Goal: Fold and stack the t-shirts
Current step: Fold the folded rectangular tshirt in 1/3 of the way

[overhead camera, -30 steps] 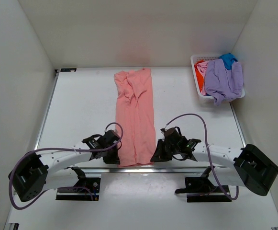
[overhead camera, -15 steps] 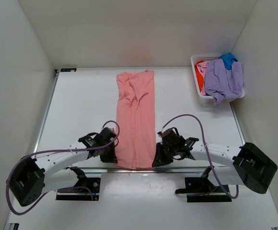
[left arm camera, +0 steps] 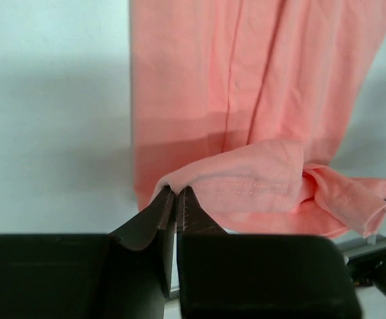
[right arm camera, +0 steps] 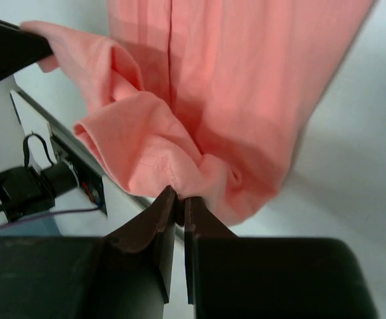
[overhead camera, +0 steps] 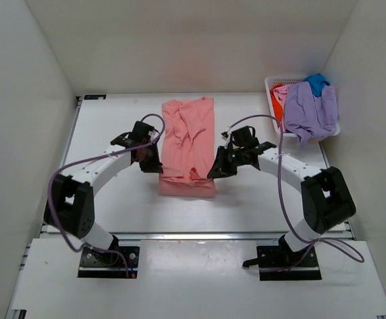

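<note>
A salmon-pink t-shirt (overhead camera: 187, 146) lies lengthwise on the table's middle, its near hem lifted and carried toward the far end, so the cloth doubles over itself. My left gripper (overhead camera: 154, 166) is shut on the hem's left corner (left arm camera: 179, 185). My right gripper (overhead camera: 214, 171) is shut on the hem's right corner (right arm camera: 179, 189). The hem hangs between them above the lower layer. A lavender t-shirt (overhead camera: 309, 109), a bright blue one (overhead camera: 317, 82) and an orange-red one (overhead camera: 277, 106) are heaped in the basket.
A white lattice basket (overhead camera: 280, 133) stands at the table's far right corner. White walls close in the table on three sides. The arm bases sit on mounts past the near edge.
Both grippers have carried the shirt's near hem from the table's near edge up and toward the far end. The shirt is now folded over itself and looks about three-quarters as long.
</note>
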